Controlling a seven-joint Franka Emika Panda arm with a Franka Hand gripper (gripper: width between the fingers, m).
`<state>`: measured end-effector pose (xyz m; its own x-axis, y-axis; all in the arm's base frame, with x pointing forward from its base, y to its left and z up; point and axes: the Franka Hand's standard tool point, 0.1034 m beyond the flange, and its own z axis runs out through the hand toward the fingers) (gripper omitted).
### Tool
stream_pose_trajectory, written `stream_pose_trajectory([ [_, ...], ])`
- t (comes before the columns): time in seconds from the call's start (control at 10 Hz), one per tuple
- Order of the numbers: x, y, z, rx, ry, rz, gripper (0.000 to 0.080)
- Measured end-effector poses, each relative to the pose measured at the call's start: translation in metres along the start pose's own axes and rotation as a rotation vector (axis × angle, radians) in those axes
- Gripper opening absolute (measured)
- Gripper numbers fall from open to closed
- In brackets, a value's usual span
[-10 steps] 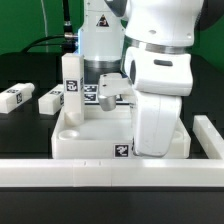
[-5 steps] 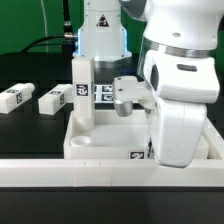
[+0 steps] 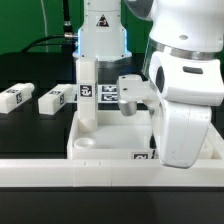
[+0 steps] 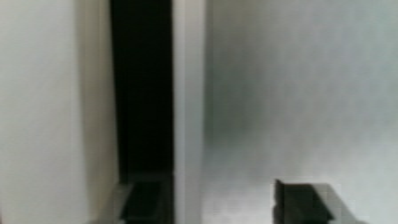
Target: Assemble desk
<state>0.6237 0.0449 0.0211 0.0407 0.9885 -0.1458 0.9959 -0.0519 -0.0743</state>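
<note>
The white desk tabletop (image 3: 100,143) lies tray-side up behind the long low wall. One tagged white leg (image 3: 87,95) stands upright in the tabletop's far corner on the exterior view's left. Two more legs (image 3: 13,99) (image 3: 54,100) lie flat on the black table to the exterior view's left. My arm (image 3: 185,100) towers over the tabletop's other end and hides the fingers there. In the wrist view my gripper (image 4: 228,205) is open: two dark fingertips (image 4: 146,205) stand apart over a blurred white surface with a dark strip beside it.
The long white low wall (image 3: 60,168) runs across the front. The marker board (image 3: 108,93) lies behind the upright leg, at the foot of the robot's base (image 3: 100,40). Cables hang at the back on the exterior view's left.
My arm has swung toward the exterior view's right. The tabletop, with its upright leg, has slid the same way. The two loose legs have not moved.
</note>
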Motion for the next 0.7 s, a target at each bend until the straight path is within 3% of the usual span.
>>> stream_pose_trajectory([
  [0.1, -0.006, -0.005, -0.008, 0.036, -0.011, 0.0, 0.0539],
  [0.2, -0.013, -0.004, -0.026, 0.04, -0.014, 0.011, 0.0539],
  [0.4, -0.032, -0.003, -0.059, 0.018, -0.019, 0.029, 0.0643],
  [0.5, -0.046, -0.011, -0.071, 0.008, -0.025, 0.041, 0.0648],
  [0.7, -0.078, -0.028, -0.1, -0.04, -0.014, 0.092, 0.0649],
])
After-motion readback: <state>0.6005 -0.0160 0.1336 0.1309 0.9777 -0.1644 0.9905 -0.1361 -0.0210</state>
